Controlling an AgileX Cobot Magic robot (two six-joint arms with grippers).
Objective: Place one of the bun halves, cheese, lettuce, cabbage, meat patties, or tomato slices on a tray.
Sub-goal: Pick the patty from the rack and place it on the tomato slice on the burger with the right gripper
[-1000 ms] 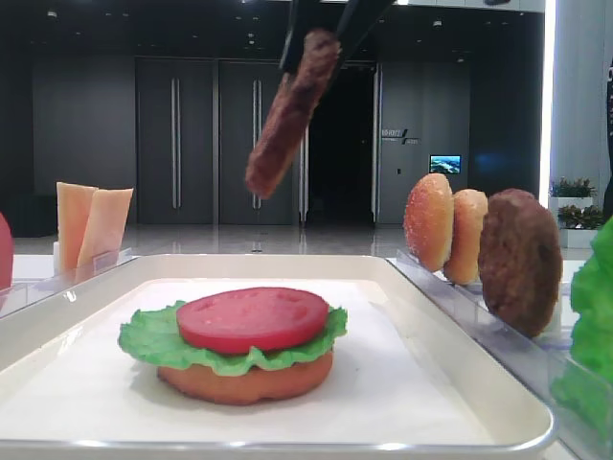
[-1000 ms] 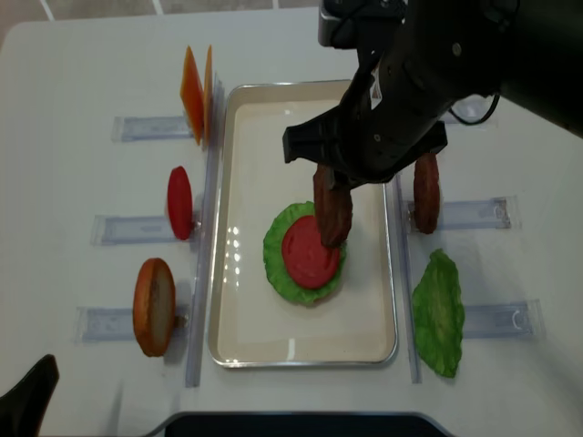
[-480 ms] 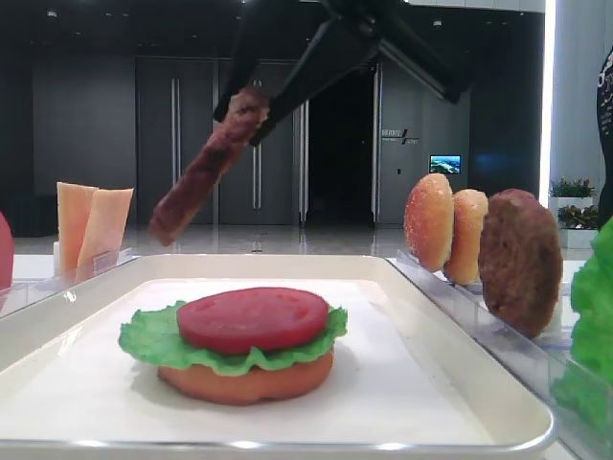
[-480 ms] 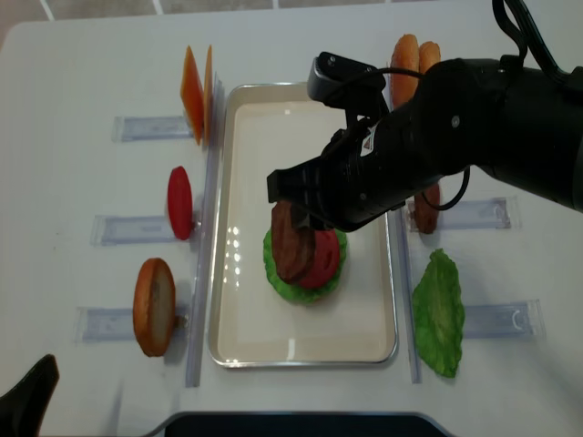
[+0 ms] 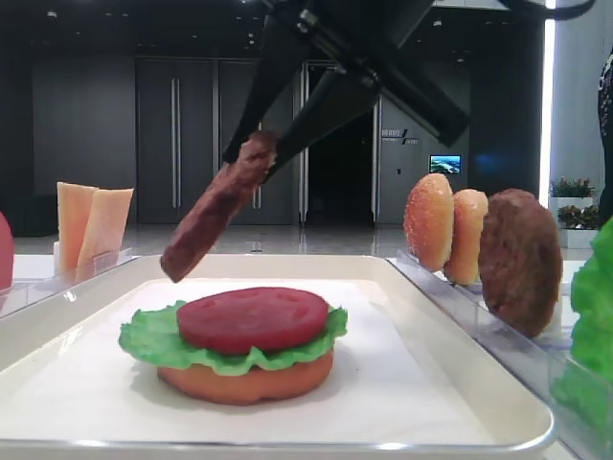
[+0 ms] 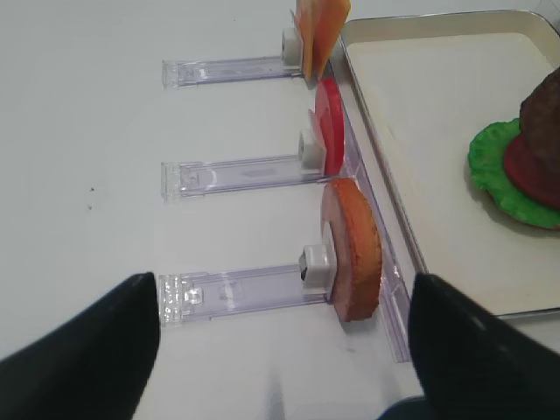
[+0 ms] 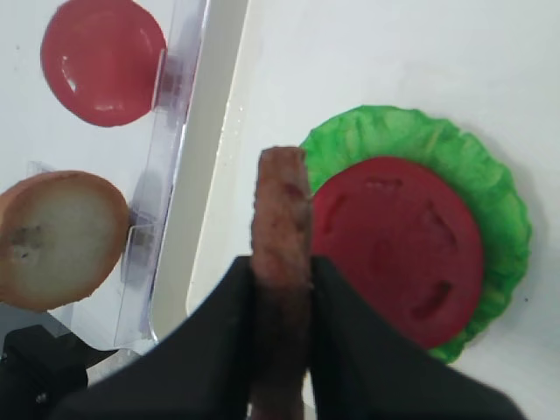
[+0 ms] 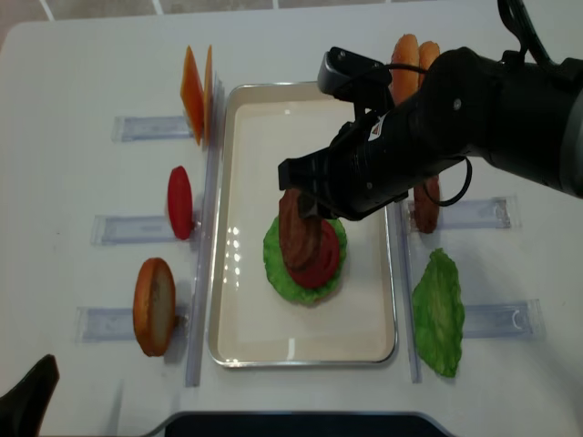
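My right gripper (image 7: 282, 267) is shut on a dark brown meat patty (image 7: 282, 210), gripping it by its edge. The patty (image 5: 218, 213) hangs tilted, lower end to the left, just above the left side of the stack. That stack is a bun half (image 5: 244, 379), lettuce (image 5: 153, 335) and a tomato slice (image 5: 251, 318) on the cream tray (image 8: 301, 350). My left gripper (image 6: 280, 350) stands open over bare table left of the tray, facing a racked bun half (image 6: 350, 249).
Clear racks flank the tray. On the left stand cheese (image 8: 193, 82), a tomato slice (image 8: 179, 202) and a bun half (image 8: 153, 305). On the right are two bun halves (image 8: 408, 55), another patty (image 8: 425, 202) and a lettuce leaf (image 8: 439, 314).
The right gripper has carried the patty left and down from high over the tray to just above the stack, and the patty leans over more. The left gripper has not moved.
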